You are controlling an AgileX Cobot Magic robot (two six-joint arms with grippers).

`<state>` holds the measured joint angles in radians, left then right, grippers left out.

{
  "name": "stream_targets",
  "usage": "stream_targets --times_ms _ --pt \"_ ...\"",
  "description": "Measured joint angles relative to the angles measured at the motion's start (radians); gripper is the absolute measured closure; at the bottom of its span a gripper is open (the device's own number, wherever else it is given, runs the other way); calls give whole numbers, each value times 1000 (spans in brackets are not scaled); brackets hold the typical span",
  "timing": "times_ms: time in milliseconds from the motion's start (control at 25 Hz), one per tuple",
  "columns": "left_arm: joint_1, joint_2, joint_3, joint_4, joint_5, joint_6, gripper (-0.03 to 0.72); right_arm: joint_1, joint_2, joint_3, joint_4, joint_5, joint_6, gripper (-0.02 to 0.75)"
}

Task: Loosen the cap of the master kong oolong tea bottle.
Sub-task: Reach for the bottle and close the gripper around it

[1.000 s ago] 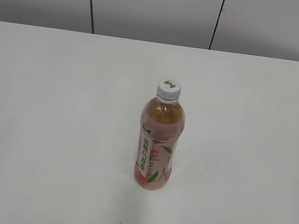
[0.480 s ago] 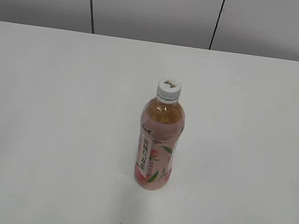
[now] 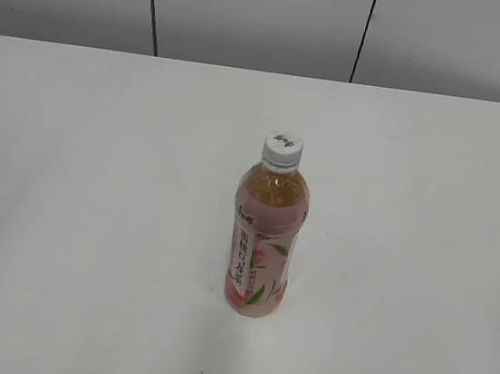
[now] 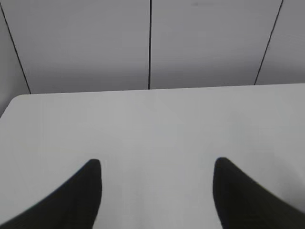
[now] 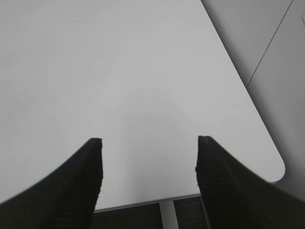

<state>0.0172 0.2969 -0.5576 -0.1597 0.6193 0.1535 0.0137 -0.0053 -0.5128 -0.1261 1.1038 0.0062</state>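
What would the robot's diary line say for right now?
stage: not started | oolong tea bottle: upright on table | cap: on | left gripper: open, empty | right gripper: open, empty

Bare lab-like room: white table (image 3: 96, 177), grey panelled wall (image 3: 253, 14).

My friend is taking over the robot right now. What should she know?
Left pincer: open, empty, over bare table, bottle not in its view.
Right pincer: open, empty, near the table's corner.
The master kong oolong tea bottle stands upright near the middle of the white table, touched by nothing. Its white cap is still on.
Done: nothing yet.
Left: hold the bottle with one pincer, grip the cap with the other, twist it loose.
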Motion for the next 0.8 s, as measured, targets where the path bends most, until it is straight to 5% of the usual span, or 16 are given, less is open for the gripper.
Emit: stream_targets --times_ms 520,800 --pt "0 100 277 -43 -489 3 252 0 0 0 17 0 0 267" --pt "0 218 308 -80 -661 3 252 0 0 0 19 0 0 267"
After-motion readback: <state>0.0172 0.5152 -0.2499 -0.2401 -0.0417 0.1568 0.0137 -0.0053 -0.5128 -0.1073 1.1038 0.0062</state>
